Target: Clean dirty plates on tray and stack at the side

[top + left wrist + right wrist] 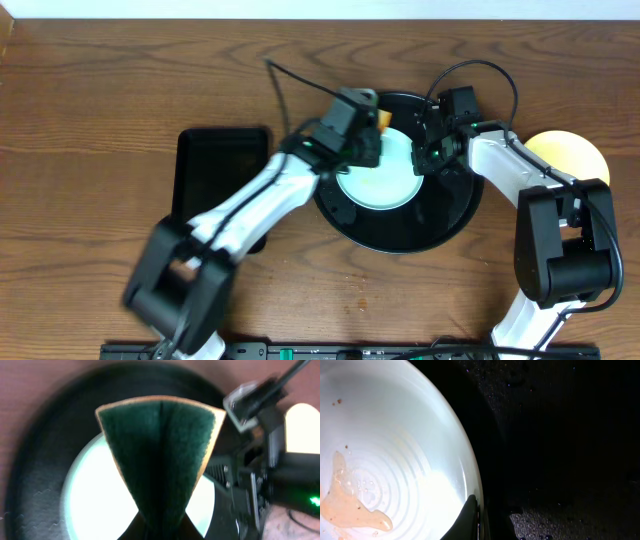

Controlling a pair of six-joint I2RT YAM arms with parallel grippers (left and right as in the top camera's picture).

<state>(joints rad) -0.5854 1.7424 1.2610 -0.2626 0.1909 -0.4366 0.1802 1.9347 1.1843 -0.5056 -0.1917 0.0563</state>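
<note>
On the round black tray (400, 235), centre table: one pale blue plate (385, 180), brown smear (350, 505) uncleaned. Left gripper (368, 135): jaws clamped on a folded green sponge (160, 455), poised over the plate. Right gripper (425, 158): jaws closed, seemingly pinching the plate's right rim, though the view is dark. Advice: hold the rim steady, press the sponge flat, scrub across the smear. Yellow plate (570, 150): on the table, right of the tray.

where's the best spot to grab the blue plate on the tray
Its thin right rim, from the right: the plate lies flat in the tray, so only the upturned edge offers a pinch, one finger inside, one outside. The left gripper, held above, hides its upper left part.
</note>
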